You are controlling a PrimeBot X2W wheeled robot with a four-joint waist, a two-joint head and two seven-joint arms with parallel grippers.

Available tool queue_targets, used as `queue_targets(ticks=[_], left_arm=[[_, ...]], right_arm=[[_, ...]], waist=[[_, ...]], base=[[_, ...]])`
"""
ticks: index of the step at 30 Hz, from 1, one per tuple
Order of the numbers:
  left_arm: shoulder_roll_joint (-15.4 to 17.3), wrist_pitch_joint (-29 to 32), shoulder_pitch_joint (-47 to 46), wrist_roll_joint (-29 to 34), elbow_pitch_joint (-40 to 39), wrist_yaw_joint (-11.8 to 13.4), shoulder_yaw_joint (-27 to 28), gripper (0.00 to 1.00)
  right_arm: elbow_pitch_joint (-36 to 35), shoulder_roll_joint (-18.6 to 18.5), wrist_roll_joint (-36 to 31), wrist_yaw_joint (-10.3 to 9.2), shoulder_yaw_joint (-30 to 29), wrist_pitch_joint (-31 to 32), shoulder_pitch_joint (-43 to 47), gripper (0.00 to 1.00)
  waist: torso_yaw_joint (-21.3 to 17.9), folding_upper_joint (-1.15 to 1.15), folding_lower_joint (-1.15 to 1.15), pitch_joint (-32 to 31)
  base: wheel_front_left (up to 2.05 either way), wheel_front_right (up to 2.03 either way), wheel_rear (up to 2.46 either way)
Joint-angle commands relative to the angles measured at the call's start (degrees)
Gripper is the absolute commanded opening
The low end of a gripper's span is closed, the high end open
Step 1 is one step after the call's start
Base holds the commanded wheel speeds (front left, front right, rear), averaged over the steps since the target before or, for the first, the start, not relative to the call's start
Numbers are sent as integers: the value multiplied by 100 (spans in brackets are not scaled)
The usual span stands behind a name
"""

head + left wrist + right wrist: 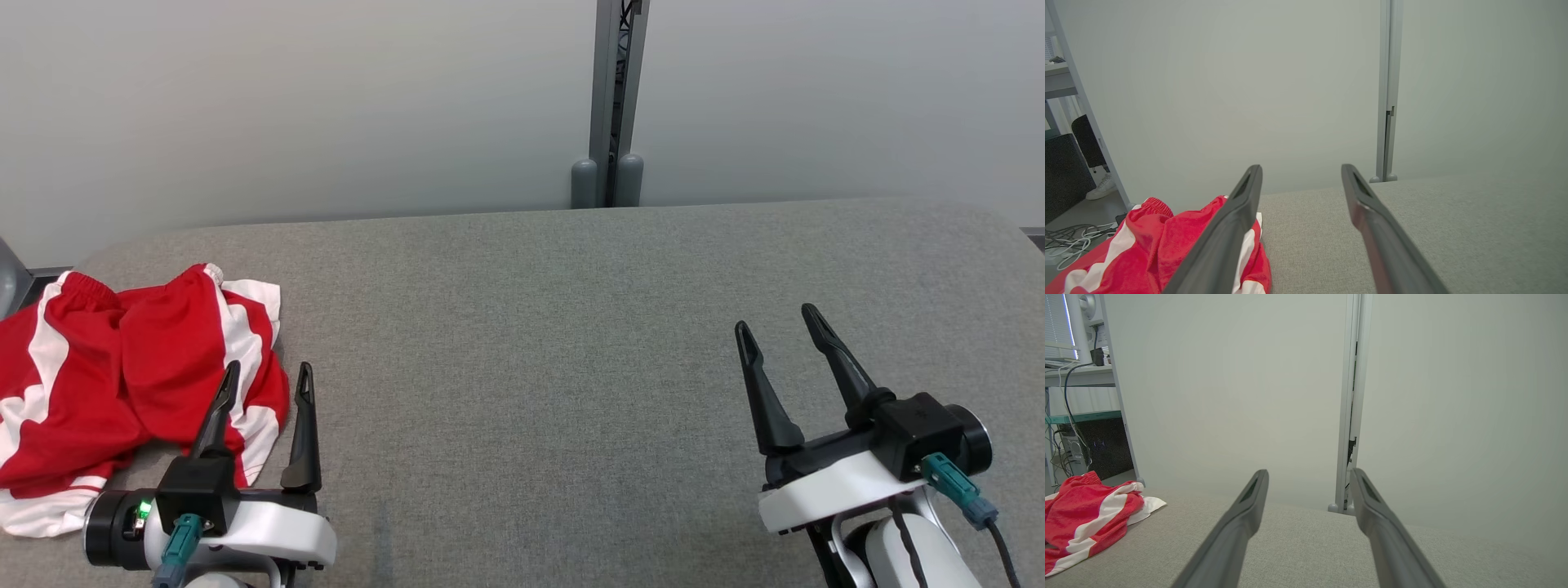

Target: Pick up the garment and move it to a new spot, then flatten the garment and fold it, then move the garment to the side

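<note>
Red & white garment (122,367) lies crumpled at the left end of the grey fabric table top (531,327), lying free. L gripper (269,367), fingers spread wide & empty, sits at the garment's right edge. Its left finger overlaps the cloth in head view, contact can't tell. R gripper (775,318), also spread & empty, is well apart over bare fabric on the right. Grey post (608,98) stands behind the table, approx mid

Red-and-white garment (122,384) lies crumpled at the gray surface's left edge.
</note>
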Motion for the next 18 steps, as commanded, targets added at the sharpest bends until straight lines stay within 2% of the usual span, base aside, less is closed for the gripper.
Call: queue_targets(ticks=[1, 18], left_arm=[[35, -29, -2, 2, -5, 6, -8, 100], [16, -30, -31, -58, 79, -10, 28, 100]], right_arm=[[-16, -11, 3, 13, -14, -29, -36, 100], [6, 15, 88, 13, -80, -29, 5, 100]], waist=[[0, 0, 0, 0], [37, 0, 0, 2]], base=[[0, 0, 0], [0, 0, 0]])
